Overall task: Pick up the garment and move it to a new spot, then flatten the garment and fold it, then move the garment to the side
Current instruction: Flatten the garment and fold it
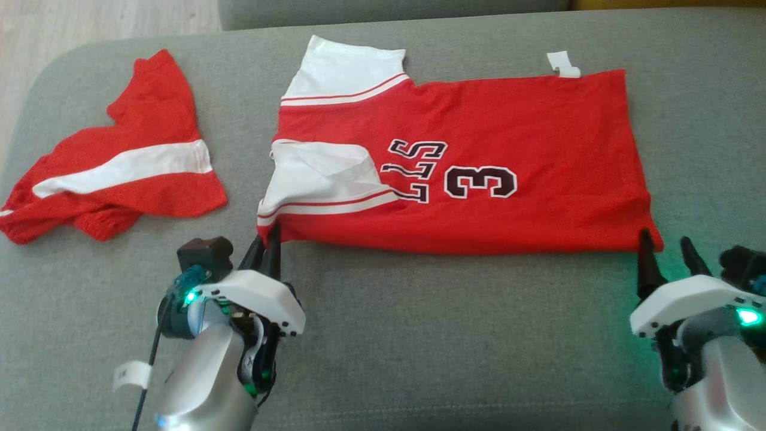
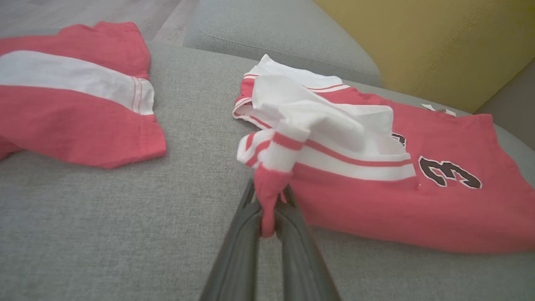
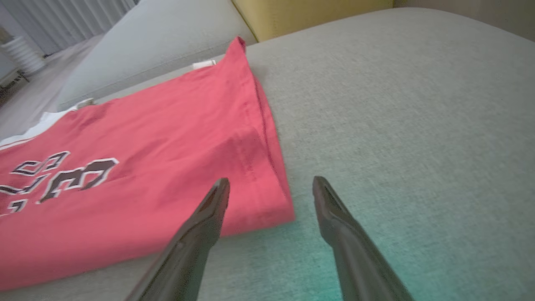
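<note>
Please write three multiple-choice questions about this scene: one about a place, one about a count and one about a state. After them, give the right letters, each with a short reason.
1. In the head view, where do the shorts lie?
A) to the left of the jersey, apart from it
B) on top of the jersey
C) to the right of the jersey

2. How many red garments lie on the grey cushion?
A) one
B) two
C) three

3. In what state is the left gripper?
A) open, above bare cushion
B) shut on the jersey's near left corner
C) shut on the shorts

Key:
1 A: grey cushion shows between the shorts and the jersey.
2 B: there are the shorts and the jersey, and no other garment.
3 B: the left wrist view shows the jersey's red cloth pinched in it.
</note>
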Controlling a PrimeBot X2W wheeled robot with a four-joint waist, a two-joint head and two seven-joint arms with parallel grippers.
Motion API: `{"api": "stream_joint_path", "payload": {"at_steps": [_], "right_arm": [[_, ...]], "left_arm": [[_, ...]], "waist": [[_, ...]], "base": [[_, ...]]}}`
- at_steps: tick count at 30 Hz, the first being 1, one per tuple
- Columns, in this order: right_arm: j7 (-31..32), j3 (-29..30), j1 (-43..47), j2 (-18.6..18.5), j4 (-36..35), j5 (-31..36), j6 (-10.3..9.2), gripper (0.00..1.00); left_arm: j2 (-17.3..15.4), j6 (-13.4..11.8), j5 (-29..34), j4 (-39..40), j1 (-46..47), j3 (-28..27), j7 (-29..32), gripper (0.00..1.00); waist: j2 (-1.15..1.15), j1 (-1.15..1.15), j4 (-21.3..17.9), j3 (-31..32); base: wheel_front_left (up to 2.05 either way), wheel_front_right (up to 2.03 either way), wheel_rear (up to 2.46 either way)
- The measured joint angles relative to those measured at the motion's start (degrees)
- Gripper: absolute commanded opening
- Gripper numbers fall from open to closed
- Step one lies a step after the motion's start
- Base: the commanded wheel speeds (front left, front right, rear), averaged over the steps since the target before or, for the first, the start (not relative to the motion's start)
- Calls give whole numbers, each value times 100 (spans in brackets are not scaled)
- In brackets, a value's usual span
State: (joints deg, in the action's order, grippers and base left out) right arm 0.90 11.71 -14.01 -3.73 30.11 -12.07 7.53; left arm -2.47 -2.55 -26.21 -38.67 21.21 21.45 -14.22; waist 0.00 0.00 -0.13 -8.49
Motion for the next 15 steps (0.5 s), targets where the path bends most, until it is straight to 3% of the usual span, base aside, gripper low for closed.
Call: {"api": "stream_joint_path", "payload": {"at_steps": [7, 15], "right_arm": [[68, 740, -524, 53, 747, 617, 0, 100], [138, 904, -927, 88, 1507, 821, 0, 100]], "left_arm": [[0, 4, 94, 260, -148, 193, -5, 0], [-1, 10, 111, 350, -223, 382, 0, 0]], "waist": [[0, 0, 200, -96], [0, 0, 256, -204]], "base": [[0, 0, 0], [0, 0, 0]]}}
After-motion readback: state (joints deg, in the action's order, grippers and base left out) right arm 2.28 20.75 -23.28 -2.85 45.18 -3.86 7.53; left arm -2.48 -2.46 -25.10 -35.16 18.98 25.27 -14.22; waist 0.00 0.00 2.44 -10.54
